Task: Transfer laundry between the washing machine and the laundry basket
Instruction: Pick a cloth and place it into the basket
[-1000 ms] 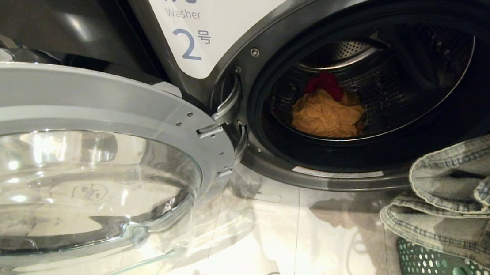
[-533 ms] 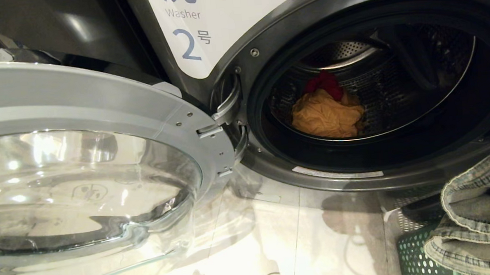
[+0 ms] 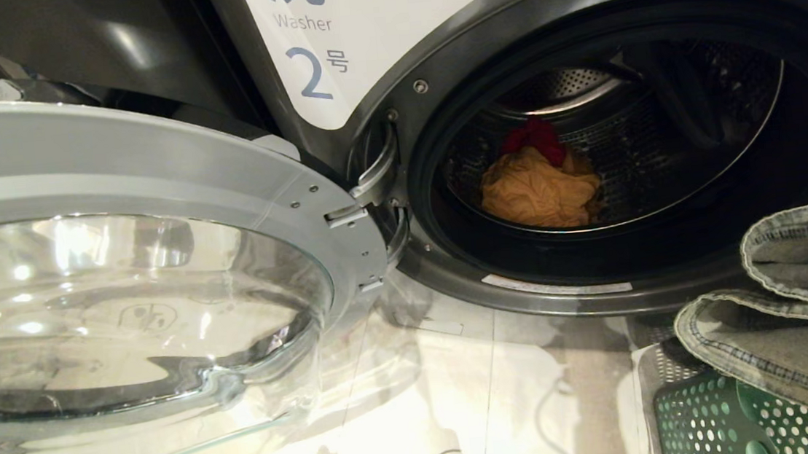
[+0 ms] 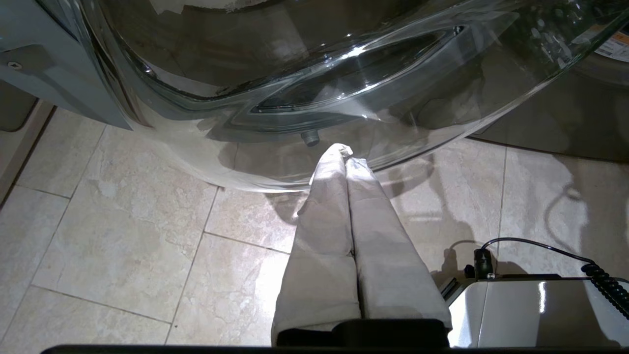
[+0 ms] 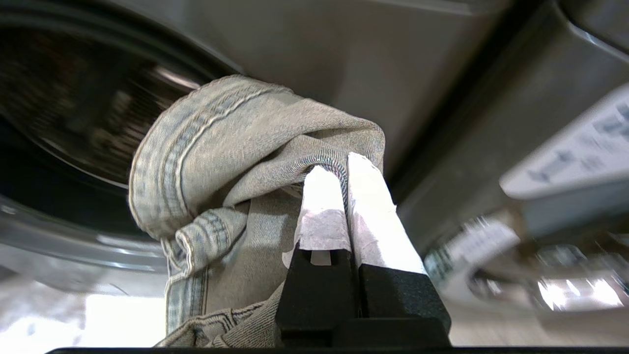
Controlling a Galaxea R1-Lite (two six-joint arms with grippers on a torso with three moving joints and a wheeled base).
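Right gripper [image 5: 339,169] pinches a fold of the dull grey-green denim garment [image 3: 784,311], which hangs bunched above the green perforated plastic basket [image 3: 707,427] at near right, just before the open dark grey washing machine [image 3: 426,57]. Far inside its drum lie a yellow-orange cloth [image 3: 540,189] and a magenta-red cloth [image 3: 535,139]. Left gripper [image 4: 344,157] hangs closed and empty beneath the glass door [image 3: 123,281].

Pale cloth-wrapped fingers [image 4: 344,206] on black claw mounts [image 5: 361,305], glossy white base [image 4: 535,309], coiled black cable [image 4: 602,290].
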